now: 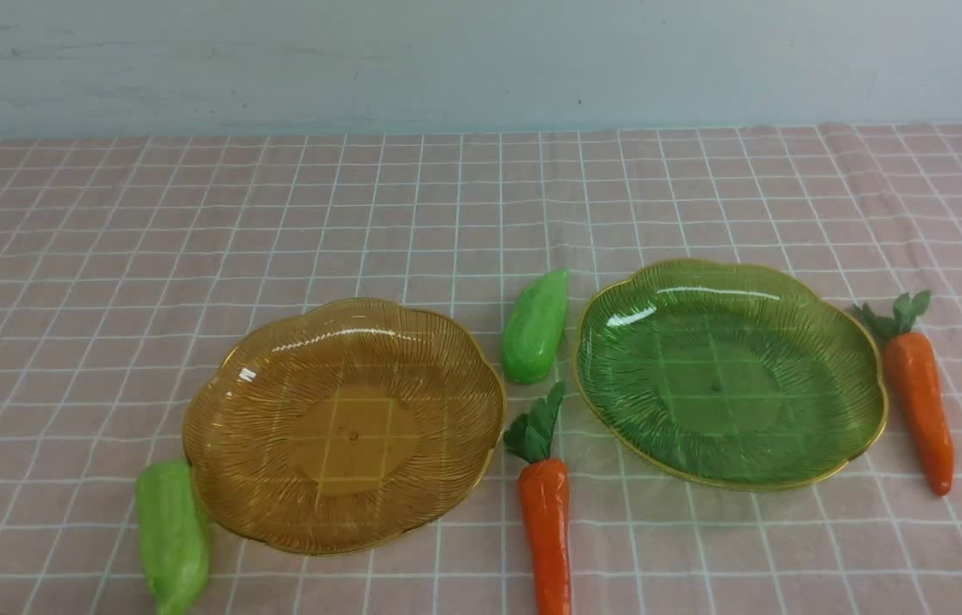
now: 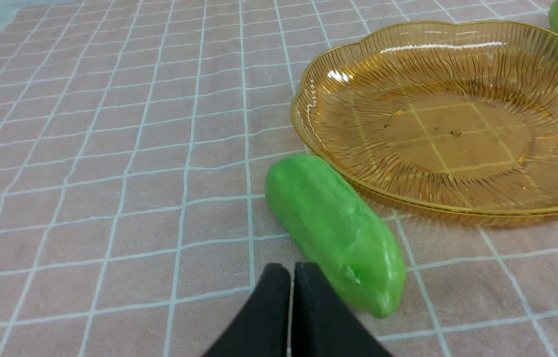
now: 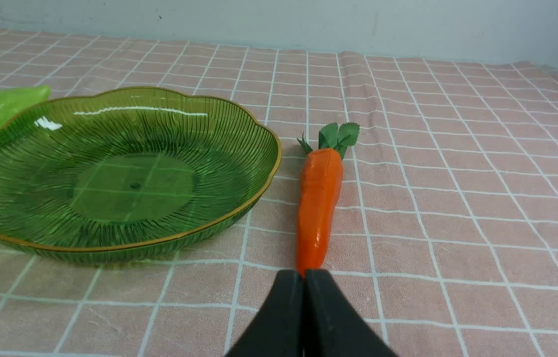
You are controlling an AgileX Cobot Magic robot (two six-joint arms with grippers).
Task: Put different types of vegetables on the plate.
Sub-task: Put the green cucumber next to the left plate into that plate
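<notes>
On the counter (image 1: 105,256), over a pink cloth with a white grid:

1. Amber plate (image 1: 344,427): ribbed, gold-rimmed, left of centre.
2. Green plate (image 1: 729,376): same pattern, right of centre, well apart from the amber one.
3. Near gourd (image 1: 172,534): light green and glossy, on the cloth close against the amber plate's near-left rim.
4. Far gourd (image 1: 535,326): on the cloth in the gap between the two plates, towards the back.
5. Middle carrot (image 1: 546,530): orange, in the same gap but nearer the robot. Its leaves point away, just short of the far gourd.
6. Right carrot (image 1: 917,393): on the cloth just beside the green plate's right rim, leaves pointing away.
7. Left gripper (image 2: 291,270): jaws pressed together with nothing between them, tips in the air, short of the near gourd.
8. Right gripper (image 3: 304,275): jaws likewise pressed together and holding nothing, tips in the air, short of the right carrot.

No vegetable lies on either plate.
</notes>
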